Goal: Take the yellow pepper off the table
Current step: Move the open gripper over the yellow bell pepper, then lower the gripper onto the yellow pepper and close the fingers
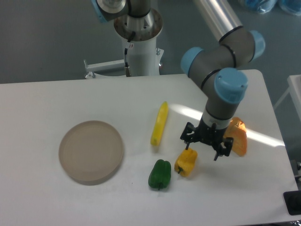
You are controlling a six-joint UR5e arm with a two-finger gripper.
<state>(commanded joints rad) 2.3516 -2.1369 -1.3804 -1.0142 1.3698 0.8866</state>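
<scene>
The yellow pepper (186, 161) lies on the white table (56, 99) near the front, its dark stem pointing left toward the green pepper. My gripper (205, 144) hangs above and to the right of it, fingers spread open and pointing down, with nothing between them. The left fingertip is over the pepper's top right edge; I cannot tell whether it touches.
A green pepper (160, 174) lies just left of the yellow one. A long slim yellow piece (159, 123) lies behind them. An orange wedge (237, 136) sits right of the gripper. A round beige plate (91, 151) is at the left. The robot's base column (140, 37) stands behind the table.
</scene>
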